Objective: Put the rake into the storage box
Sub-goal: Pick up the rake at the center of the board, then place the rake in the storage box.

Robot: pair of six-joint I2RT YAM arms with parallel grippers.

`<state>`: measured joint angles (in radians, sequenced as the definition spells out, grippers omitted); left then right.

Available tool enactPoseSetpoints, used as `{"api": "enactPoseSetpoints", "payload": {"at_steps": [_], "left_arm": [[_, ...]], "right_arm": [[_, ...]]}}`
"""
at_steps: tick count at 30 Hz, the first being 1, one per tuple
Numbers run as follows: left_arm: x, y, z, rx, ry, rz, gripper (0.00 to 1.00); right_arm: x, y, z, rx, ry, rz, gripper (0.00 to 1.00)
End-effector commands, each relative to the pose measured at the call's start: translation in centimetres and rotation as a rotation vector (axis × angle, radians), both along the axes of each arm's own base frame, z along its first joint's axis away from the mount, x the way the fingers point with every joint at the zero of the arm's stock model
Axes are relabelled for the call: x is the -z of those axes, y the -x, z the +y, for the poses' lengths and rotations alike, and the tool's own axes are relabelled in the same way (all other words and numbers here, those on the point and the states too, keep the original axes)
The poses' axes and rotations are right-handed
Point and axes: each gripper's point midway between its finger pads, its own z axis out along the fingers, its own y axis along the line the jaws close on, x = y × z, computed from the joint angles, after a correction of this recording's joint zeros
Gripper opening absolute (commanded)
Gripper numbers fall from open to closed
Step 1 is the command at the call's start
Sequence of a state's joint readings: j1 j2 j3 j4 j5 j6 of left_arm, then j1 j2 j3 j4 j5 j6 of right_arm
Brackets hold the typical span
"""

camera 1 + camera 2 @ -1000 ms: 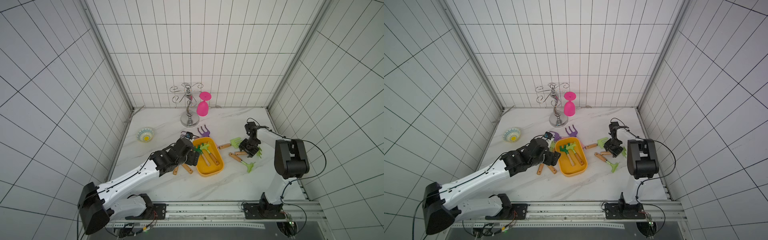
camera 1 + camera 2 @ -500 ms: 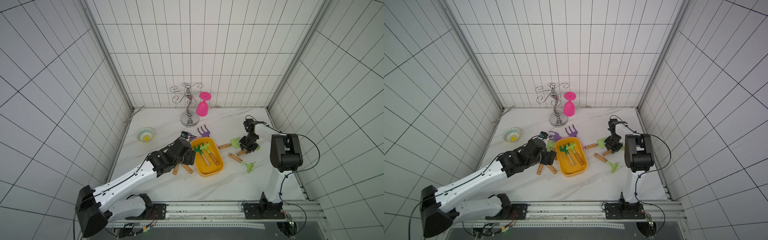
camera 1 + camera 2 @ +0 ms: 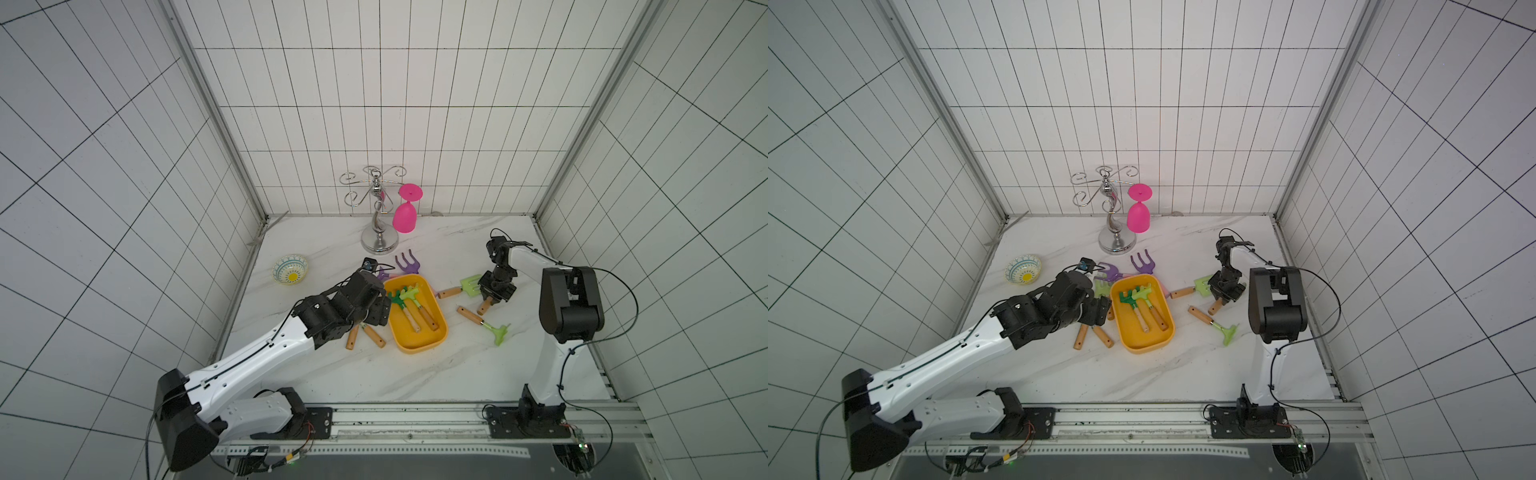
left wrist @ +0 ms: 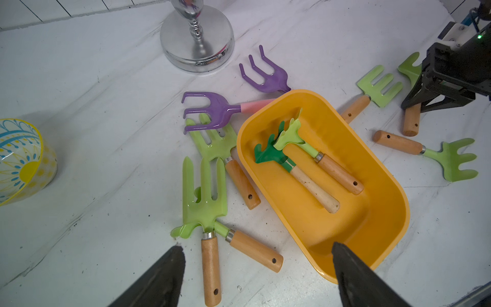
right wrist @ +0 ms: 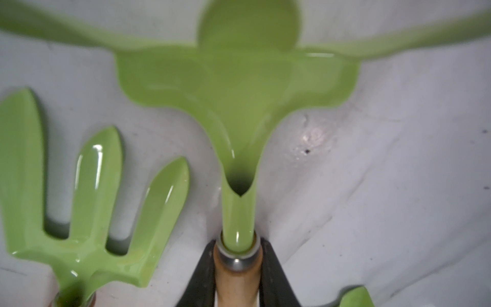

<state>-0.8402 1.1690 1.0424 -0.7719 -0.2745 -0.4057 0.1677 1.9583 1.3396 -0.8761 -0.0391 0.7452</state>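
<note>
the storage box (image 3: 417, 338) is bare at its near end; forks (image 4: 204, 202) crowd both long sides.

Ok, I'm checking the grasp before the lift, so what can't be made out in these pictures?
Right wrist view: tine ends of the rake, blurred and cut off by the frame edge; most of the right gripper, likewise cut off.
Both top views: the rake's head, hidden under the right gripper.
Left wrist view: handle end of the pink-handled fork, behind the storage box.

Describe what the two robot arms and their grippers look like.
Both arms have glossy white link shells with chunky black joint housings: left arm, right arm. Thin black cables loop along each. The left gripper and right gripper end in matte black, tapered fingers.
</note>
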Motion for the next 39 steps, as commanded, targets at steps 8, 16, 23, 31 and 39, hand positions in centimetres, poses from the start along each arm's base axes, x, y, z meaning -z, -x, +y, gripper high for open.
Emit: {"api": "enactPoseSetpoints", "payload": {"at_steps": [8,16,23,31,39], "left_arm": [[-0.4,-2.5,-5.0,0.142,0.143,-0.025,0.89],[0.6,-4.0,-8.9,0.223,0.158,0.051,0.89],[1.5,-7.9,-9.8,0.236,0.136,0.031,0.88],[1.6,-10.2,-7.7,0.149,0.186,0.116,0.85],[2.4,-4.8,-6.3,0.118,0.359,0.197,0.82]], "right_arm": [[-1.6,0.3,0.0,-0.156,0.068,-0.066,0.00],[-7.0,-0.2,2.1,-0.271,0.052,-0.172,0.00],[-11.3,0.5,6.2,-0.515,0.076,-0.216,0.00],[-12.8,2.9,10.1,-0.702,0.071,-0.167,0.00],[-14.9,5.1,14.9,-0.866,-0.010,-0.181,0.00]]}}
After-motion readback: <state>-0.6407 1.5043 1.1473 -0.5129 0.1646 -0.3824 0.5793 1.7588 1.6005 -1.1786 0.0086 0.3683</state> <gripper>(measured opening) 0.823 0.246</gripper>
